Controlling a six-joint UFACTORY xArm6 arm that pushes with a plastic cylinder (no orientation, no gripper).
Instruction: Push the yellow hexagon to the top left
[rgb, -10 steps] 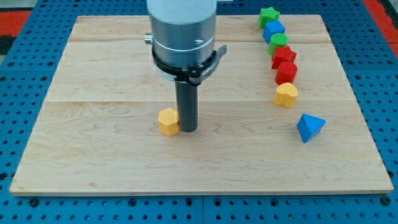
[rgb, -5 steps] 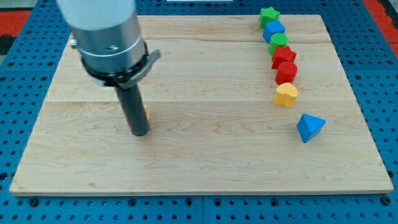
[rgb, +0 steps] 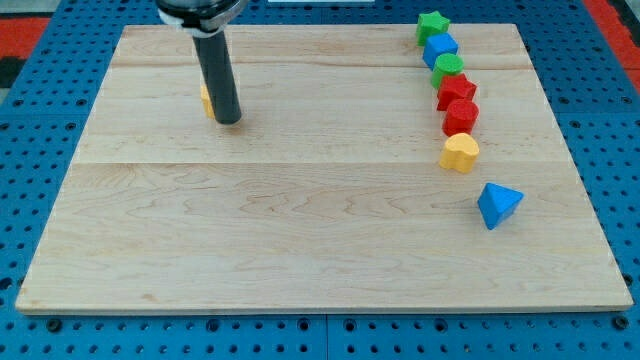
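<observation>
The yellow hexagon (rgb: 205, 99) lies in the upper left part of the wooden board (rgb: 320, 230), mostly hidden behind my rod; only a thin yellow sliver shows at the rod's left side. My tip (rgb: 229, 120) rests on the board just right of and slightly below the hexagon, touching it or nearly so.
A column of blocks runs down the view's right: a green star (rgb: 432, 24), a blue block (rgb: 440, 48), a green block (rgb: 449, 68), a red block (rgb: 455, 92), another red block (rgb: 461, 115), a yellow heart (rgb: 460, 152) and a blue triangle-like block (rgb: 497, 204).
The rod has travelled from the board's centre to the left and then up towards the view's top, carrying the yellow hexagon with it to the upper left area. The other blocks have not moved.
</observation>
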